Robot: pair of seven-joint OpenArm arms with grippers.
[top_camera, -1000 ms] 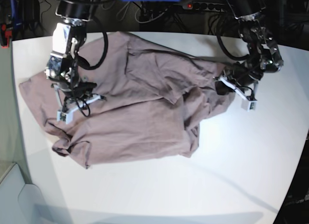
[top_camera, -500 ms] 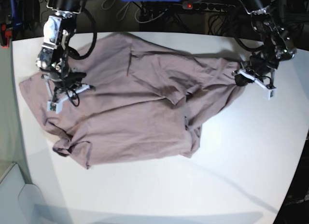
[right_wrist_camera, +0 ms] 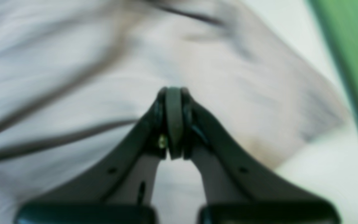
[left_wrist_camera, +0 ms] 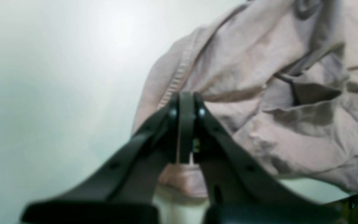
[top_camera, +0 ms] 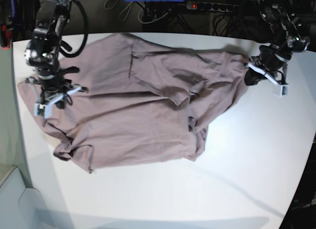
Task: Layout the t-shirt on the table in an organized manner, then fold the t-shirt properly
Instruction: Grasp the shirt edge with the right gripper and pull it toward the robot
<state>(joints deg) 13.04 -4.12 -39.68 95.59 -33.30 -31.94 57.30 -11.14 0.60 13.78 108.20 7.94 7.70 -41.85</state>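
The mauve-pink t-shirt (top_camera: 138, 105) lies spread but creased on the white table (top_camera: 237, 179), with a bunched fold near its front left corner. In the base view my left gripper (top_camera: 248, 77) is at the shirt's right edge, shut on the cloth. The left wrist view shows its tips (left_wrist_camera: 183, 96) pinched together at a ribbed edge of the t-shirt (left_wrist_camera: 259, 93). My right gripper (top_camera: 57, 103) is over the shirt's left part. In the blurred right wrist view its tips (right_wrist_camera: 174, 93) are shut against the t-shirt (right_wrist_camera: 104, 77), and creases run toward them.
Bare table (left_wrist_camera: 57, 77) lies outside the shirt's right edge and along the front. Cables and a power strip (top_camera: 212, 6) sit behind the table's far edge. A greenish panel (right_wrist_camera: 353, 46) stands left of the table, with a pale box (top_camera: 15, 199) at the front left.
Both arms have moved apart: the left gripper has gone toward the base view's right and back, drawing the shirt's right edge with it. The right gripper has slid toward the left edge.
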